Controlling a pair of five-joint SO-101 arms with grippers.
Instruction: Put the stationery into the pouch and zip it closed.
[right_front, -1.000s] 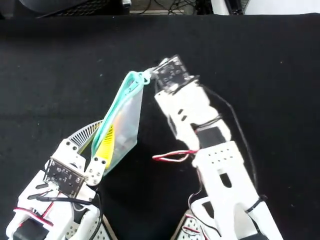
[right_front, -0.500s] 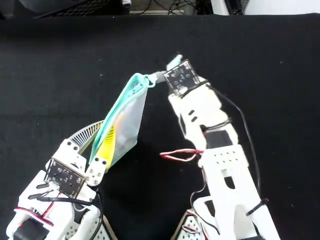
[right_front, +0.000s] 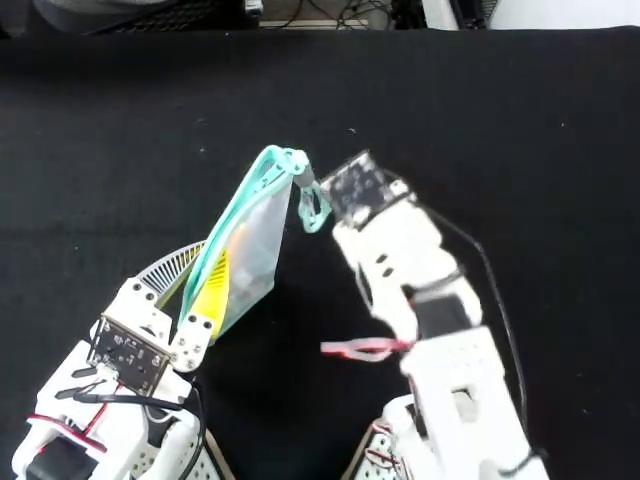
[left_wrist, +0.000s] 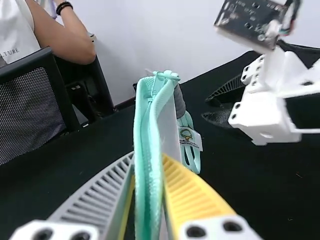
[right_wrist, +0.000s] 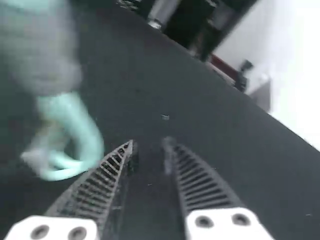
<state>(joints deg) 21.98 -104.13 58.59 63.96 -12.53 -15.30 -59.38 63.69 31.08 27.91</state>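
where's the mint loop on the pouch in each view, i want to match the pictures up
High view: the mint loop hangs off the far end of the pouch, near centre.
Left wrist view: the loop dangles from the pouch's far tip.
Right wrist view: blurred loop, close beside the right gripper.
Shared landmark: the pouch end it hangs from.

Black cloth (right_front: 520, 110) over table. Black mesh chair (left_wrist: 25, 120) at far edge. White wall (left_wrist: 165, 35) behind. Cables (right_front: 340, 12) beyond table.
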